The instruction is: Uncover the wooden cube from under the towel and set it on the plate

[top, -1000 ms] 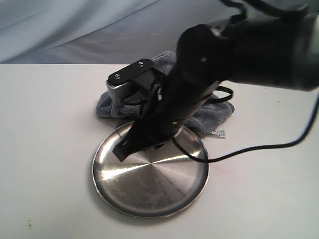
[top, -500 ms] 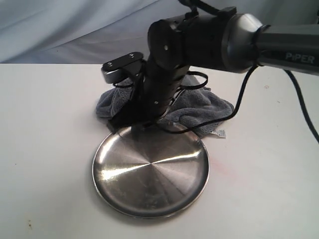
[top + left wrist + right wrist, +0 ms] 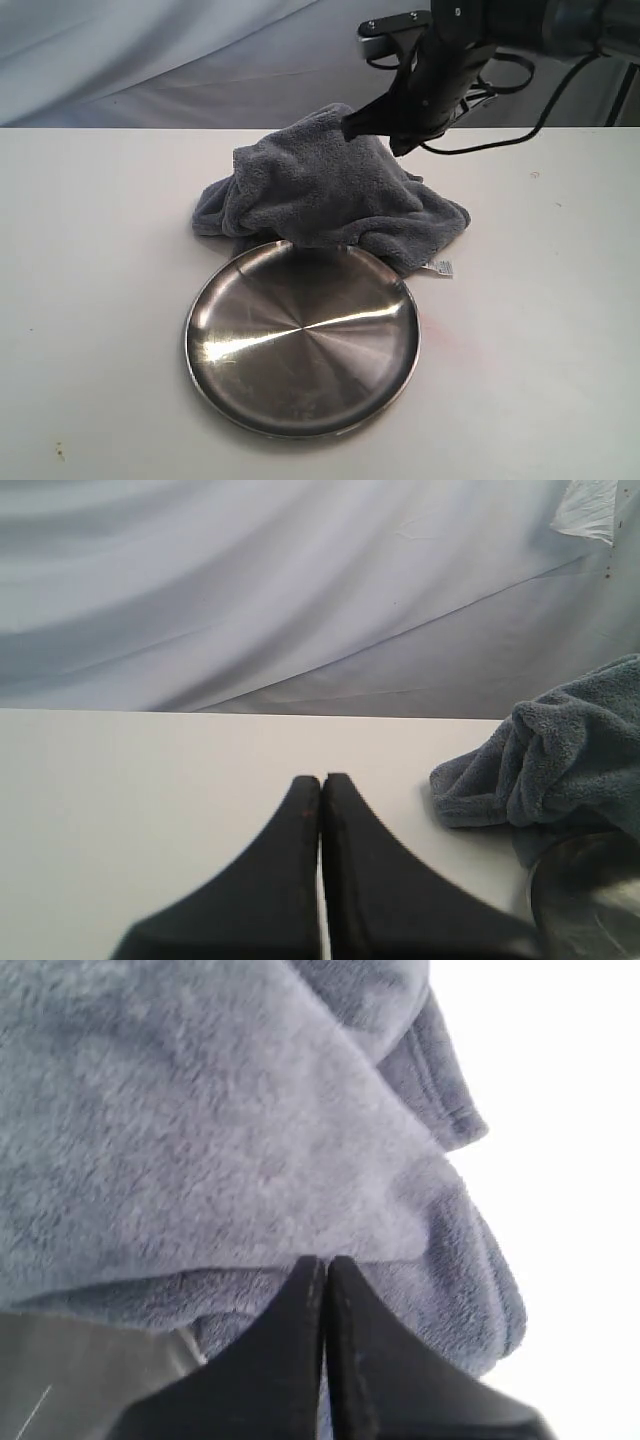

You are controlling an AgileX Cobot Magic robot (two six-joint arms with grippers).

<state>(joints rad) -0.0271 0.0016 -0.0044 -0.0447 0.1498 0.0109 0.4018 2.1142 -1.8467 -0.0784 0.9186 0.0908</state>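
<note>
The dark grey towel [image 3: 325,195] lies bunched in a tall heap just behind the plate [image 3: 300,345], its near edge overlapping the plate's far rim. The wooden cube is hidden; only the hump in the cloth shows. My right gripper [image 3: 349,128] is shut, and its tips hover above the heap; in the right wrist view the right gripper [image 3: 322,1260] points at the towel [image 3: 230,1130], with nothing pinched that I can see. My left gripper [image 3: 321,778] is shut and empty over bare table, with the towel [image 3: 560,750] off to one side.
A small white label [image 3: 441,267] sticks out of the towel's right edge. A black cable loops from the right arm [image 3: 470,40] above the towel. A pale cloth backdrop [image 3: 150,60] hangs behind the white table [image 3: 90,300].
The right arm, shut throughout, has swung up and back from over the plate to above the towel. The towel and plate are now uncovered in view and have not moved.
</note>
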